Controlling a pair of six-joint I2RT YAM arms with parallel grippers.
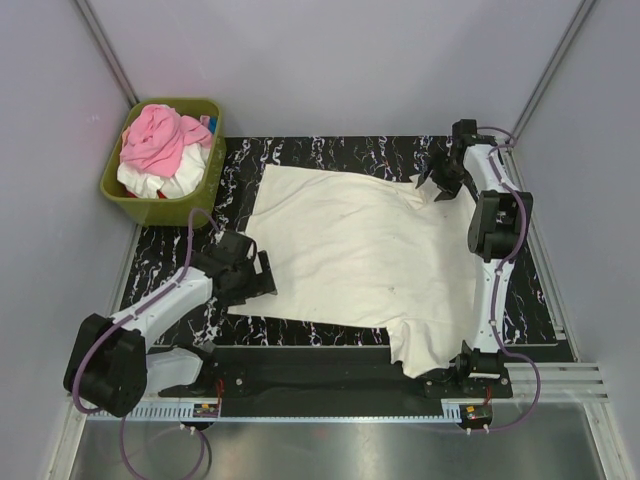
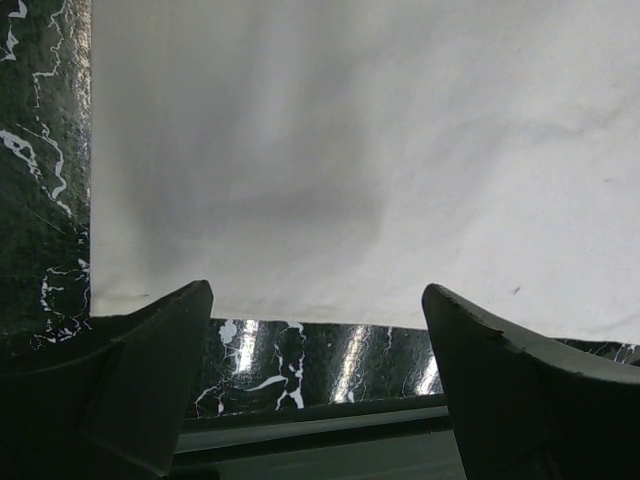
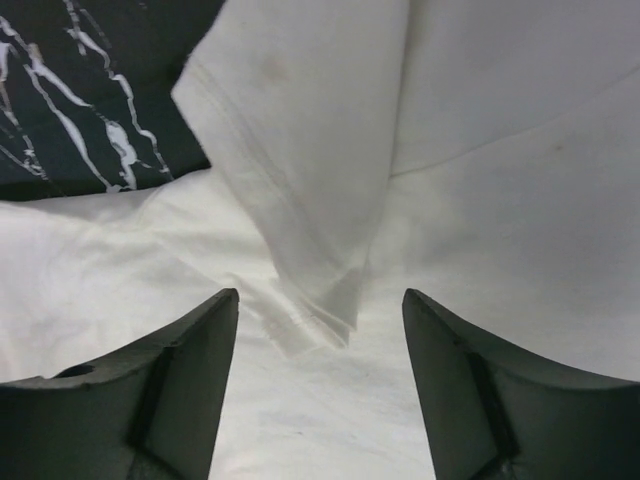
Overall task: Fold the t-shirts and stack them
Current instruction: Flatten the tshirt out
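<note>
Readable text: none in any of the three views.
Cream short-sleeved cotton t-shirt (image 1: 360,250), spread across the middle: plain cloth, with no print or tag that can be read.
Black mat with white marble veining (image 1: 300,150): veined pattern only, no writing.
Olive-green plastic bin (image 1: 150,208), far left: plain wall, no label legible.
Small dark module with a red spot (image 1: 206,405), on the near rail at left: any marking is too small to read.

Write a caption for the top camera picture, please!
The left arm and right arm reach for a cream t-shirt spread on the marbled mat, near a green bin of crumpled clothes.
</note>
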